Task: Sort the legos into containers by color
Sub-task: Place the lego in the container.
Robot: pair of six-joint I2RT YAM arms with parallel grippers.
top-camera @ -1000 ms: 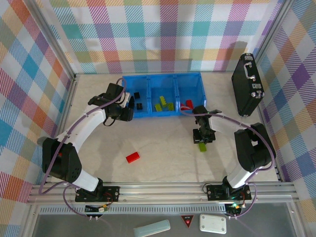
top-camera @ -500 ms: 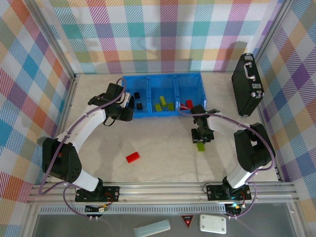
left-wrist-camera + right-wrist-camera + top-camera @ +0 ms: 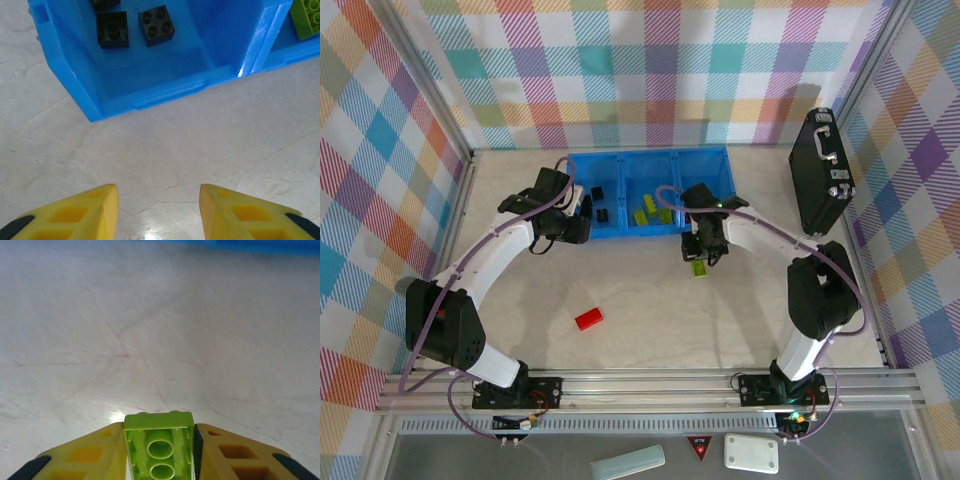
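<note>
Squarely between the yellow fingers [image 3: 85,452] of the right gripper [image 3: 159,428] sits a lime-green lego [image 3: 159,445], hollow underside toward the wrist camera. It is pinched on both long sides and held over the table [image 3: 650,320], just in front of the blue tray [image 3: 620,233], off its near edge by the right compartment [image 3: 715,185]. The left gripper [image 3: 158,190] has its fingers a little apart with nothing between them, over bare table beside the tray's near left corner, where black legos [image 3: 156,22] lie in the left compartment [image 3: 165,65].

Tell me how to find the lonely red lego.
Start at the blue tray at the far side of the table. Come toward the near edge, left of middle. The red lego lies alone there; every other brick sits in the tray or the right hand.
</note>
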